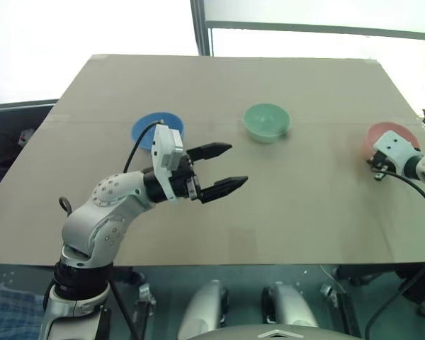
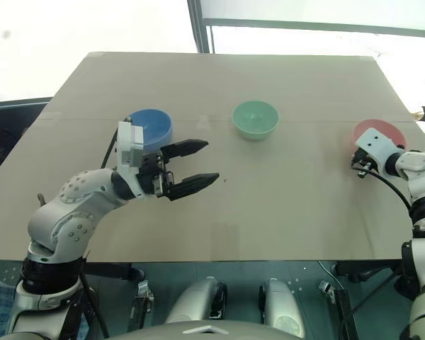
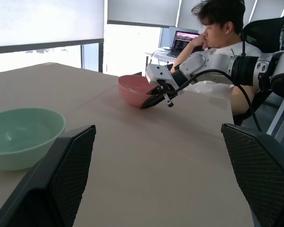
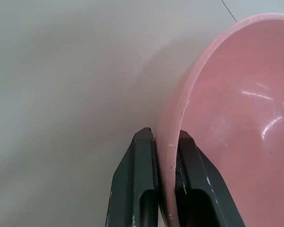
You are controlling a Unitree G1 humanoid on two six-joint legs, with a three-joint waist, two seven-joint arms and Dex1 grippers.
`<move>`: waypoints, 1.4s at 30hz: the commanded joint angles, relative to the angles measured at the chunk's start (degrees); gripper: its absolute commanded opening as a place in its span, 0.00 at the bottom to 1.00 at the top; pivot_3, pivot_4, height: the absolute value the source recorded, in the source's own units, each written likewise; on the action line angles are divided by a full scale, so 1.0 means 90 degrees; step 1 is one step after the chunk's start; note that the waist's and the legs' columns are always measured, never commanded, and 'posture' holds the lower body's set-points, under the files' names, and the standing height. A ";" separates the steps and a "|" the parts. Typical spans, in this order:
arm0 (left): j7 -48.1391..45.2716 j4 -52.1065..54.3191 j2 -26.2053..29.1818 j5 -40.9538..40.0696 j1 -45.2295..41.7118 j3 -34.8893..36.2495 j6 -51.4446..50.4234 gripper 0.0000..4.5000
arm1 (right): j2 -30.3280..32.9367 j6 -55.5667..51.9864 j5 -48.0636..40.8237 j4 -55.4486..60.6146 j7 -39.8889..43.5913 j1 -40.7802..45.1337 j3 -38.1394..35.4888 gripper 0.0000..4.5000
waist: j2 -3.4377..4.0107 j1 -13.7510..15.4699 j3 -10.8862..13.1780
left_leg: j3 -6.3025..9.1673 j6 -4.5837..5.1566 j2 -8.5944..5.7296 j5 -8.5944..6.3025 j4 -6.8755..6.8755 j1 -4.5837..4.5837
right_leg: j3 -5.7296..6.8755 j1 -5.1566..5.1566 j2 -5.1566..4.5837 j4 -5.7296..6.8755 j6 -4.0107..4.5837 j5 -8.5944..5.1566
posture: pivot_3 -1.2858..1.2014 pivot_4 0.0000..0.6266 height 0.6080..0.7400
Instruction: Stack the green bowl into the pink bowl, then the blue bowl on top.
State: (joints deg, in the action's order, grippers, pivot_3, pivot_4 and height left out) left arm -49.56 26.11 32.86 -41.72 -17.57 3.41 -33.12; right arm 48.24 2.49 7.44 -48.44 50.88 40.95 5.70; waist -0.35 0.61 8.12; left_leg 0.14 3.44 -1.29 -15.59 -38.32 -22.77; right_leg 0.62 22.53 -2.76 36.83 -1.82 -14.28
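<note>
Three bowls in a row across the tabletop (image 1: 283, 212), well apart. Green bowl (image 1: 266, 122) in the middle, taken as landmark: blue bowl (image 1: 147, 128) to its left, pink bowl (image 1: 388, 136) far to its right, near the tabletop's right edge. All upright, none nested yet.

Right gripper (image 4: 164, 137) pinching the pink bowl's near rim, one finger inside the wall, one outside, pressed together on the thin plastic. Probably gripped that way to drag or lift the pink bowl nearer the green one, since the base of the stack sits far out.

Left gripper (image 1: 225, 168) spread wide, empty, hovering level above the bare tabletop left of and nearer than the green bowl, pointing toward it; likely waiting to take it.

Person seated beyond the pink bowl, seen from the left wrist.
</note>
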 commanded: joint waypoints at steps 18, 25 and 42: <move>-0.0081 0.0029 0.0583 0.0084 0.0579 0.0635 0.0254 1.00 | -0.0953 -0.3971 0.0184 0.8178 0.0804 -0.0973 0.2650 0.01 | 0.0002 0.0024 -0.0002 | 0.0014 0.0003 -0.0012 -0.0005 -0.0001 -0.0006 | 0.0006 0.0015 -0.0023 0.0001 0.0001 0.0000 | 0.52 0.24 1.00; -0.0053 0.0035 0.0558 0.0087 0.0604 0.0661 0.0257 1.00 | -0.1163 -0.4013 0.0472 0.8130 0.0853 -0.0835 0.2988 0.28 | 0.0001 0.0019 -0.0002 | 0.0016 0.0002 -0.0010 -0.0005 0.0002 -0.0006 | 0.0009 0.0018 -0.0019 0.0000 0.0002 0.0000 | 0.52 0.24 1.00; 0.0097 -0.0112 0.0239 0.0149 0.0614 0.0657 0.0432 1.00 | -0.0704 -0.5076 -0.1151 0.8102 0.1716 0.0220 0.1433 0.97 | 0.0000 -0.0023 0.0000 | 0.0023 0.0003 -0.0007 -0.0005 0.0002 -0.0004 | 0.0015 0.0015 -0.0019 0.0001 0.0001 0.0000 | 0.52 0.24 1.00</move>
State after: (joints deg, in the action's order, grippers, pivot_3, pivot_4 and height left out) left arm -49.38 24.15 35.40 -40.17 -11.97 8.36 -30.66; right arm 41.86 -43.87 -2.30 27.75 67.09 40.04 22.27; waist -0.35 0.41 8.12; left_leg 0.34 3.47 -1.36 -15.64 -38.31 -22.79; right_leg 0.74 22.66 -2.93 36.84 -1.81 -14.28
